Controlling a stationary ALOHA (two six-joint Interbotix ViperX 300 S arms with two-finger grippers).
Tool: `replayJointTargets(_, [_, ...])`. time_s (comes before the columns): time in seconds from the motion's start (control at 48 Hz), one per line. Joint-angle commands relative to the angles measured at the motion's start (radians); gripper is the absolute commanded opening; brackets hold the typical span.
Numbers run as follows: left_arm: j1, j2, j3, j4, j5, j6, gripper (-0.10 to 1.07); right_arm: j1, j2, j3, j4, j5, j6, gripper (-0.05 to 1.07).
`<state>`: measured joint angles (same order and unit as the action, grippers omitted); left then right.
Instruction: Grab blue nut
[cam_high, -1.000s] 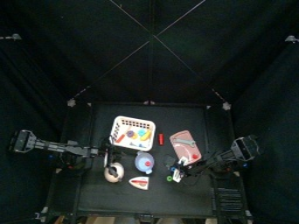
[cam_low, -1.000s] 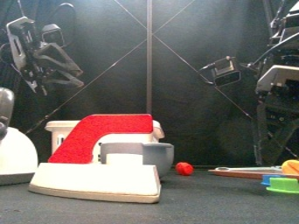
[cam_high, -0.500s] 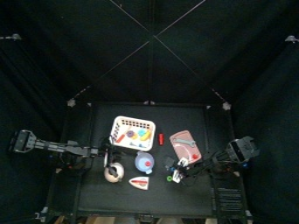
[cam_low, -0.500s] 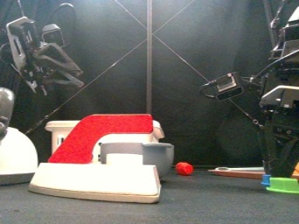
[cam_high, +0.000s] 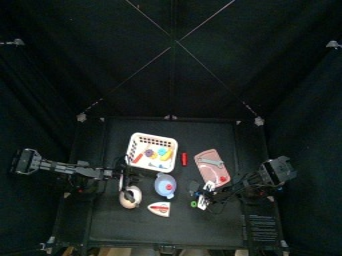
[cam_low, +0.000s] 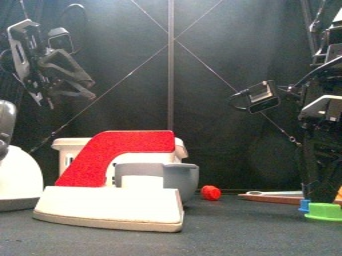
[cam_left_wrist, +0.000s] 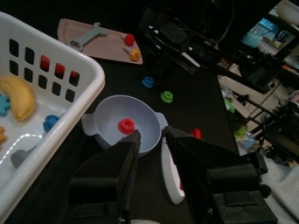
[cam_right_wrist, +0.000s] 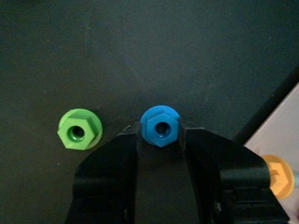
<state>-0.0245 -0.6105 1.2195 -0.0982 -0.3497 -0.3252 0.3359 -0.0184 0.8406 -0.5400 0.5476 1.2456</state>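
The blue nut (cam_right_wrist: 159, 127) lies flat on the black table. In the right wrist view my right gripper (cam_right_wrist: 160, 138) stands straight over it, with one jaw against each side of the nut, shut on it. A green nut (cam_right_wrist: 79, 130) lies apart from it to one side. In the top view the right gripper (cam_high: 203, 197) is at the table's front right. In the front view it (cam_low: 317, 196) hangs down to the table, beside the green nut (cam_low: 322, 210). My left gripper (cam_left_wrist: 149, 138) rests with its jaws close together and empty, near a blue bowl (cam_left_wrist: 121, 115).
A white basket (cam_high: 154, 150) of toys stands mid-table, with a pink tray (cam_high: 211, 165) to its right. The blue bowl (cam_high: 166, 187), a round white object (cam_high: 130, 197) and a red-and-white block (cam_low: 114, 180) sit near the front. An orange piece (cam_right_wrist: 281, 171) lies near the right gripper.
The right arm has come down from above the table until its gripper is at the nuts. It has barely moved in the last half second. The left arm has not moved.
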Motion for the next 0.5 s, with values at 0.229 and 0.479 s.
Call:
replayJointTargets(0.229, [0.003,0.000,-0.009,0.000,-0.011,0.002,0.72,0.005,-0.092,-0.020,-0.002,0.052,-0.005,0.59])
replayJointTargets(0.479, [0.002,0.000,-0.011,0.000,-0.011,0.002,0.72,0.005,-0.109,-0.020,-0.005,0.057,-0.003,0.59])
